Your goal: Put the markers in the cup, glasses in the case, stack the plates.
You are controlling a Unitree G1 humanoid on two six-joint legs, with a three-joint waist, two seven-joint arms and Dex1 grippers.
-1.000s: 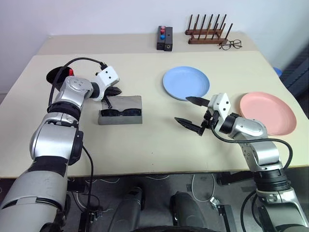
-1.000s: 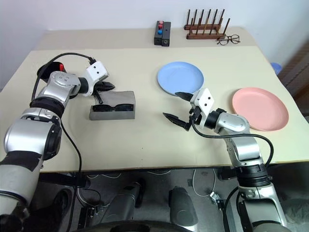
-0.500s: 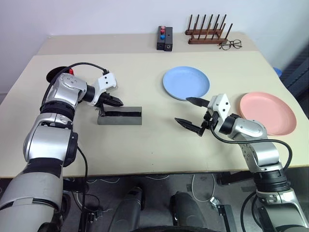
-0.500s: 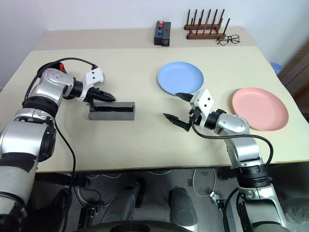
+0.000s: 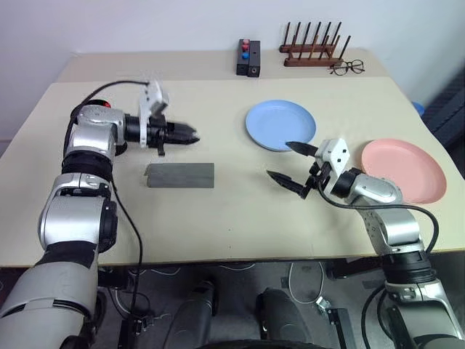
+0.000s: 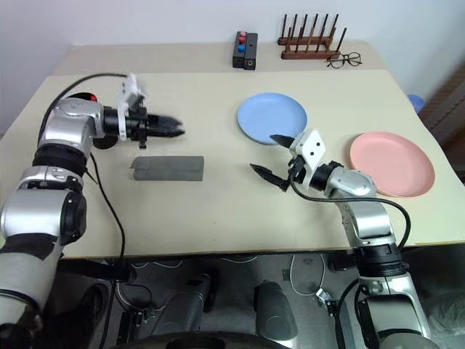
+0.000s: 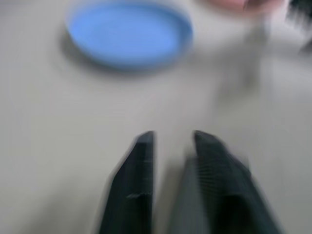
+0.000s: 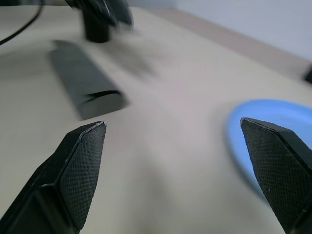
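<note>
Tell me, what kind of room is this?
Probably a robot test room or lab: a plain beige table against a bare wall, set with practice things like two plates, and loose cables on the floor.

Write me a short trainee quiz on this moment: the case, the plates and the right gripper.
1. True or false: the grey case lies on the table with its lid shut.
2. Which plate lies nearer the right gripper? A: the blue plate. B: the pink plate.
3. Fill in: the right gripper's fingers stand ____, with nothing between them.

Key: 1 true; 2 A; 3 open.
</note>
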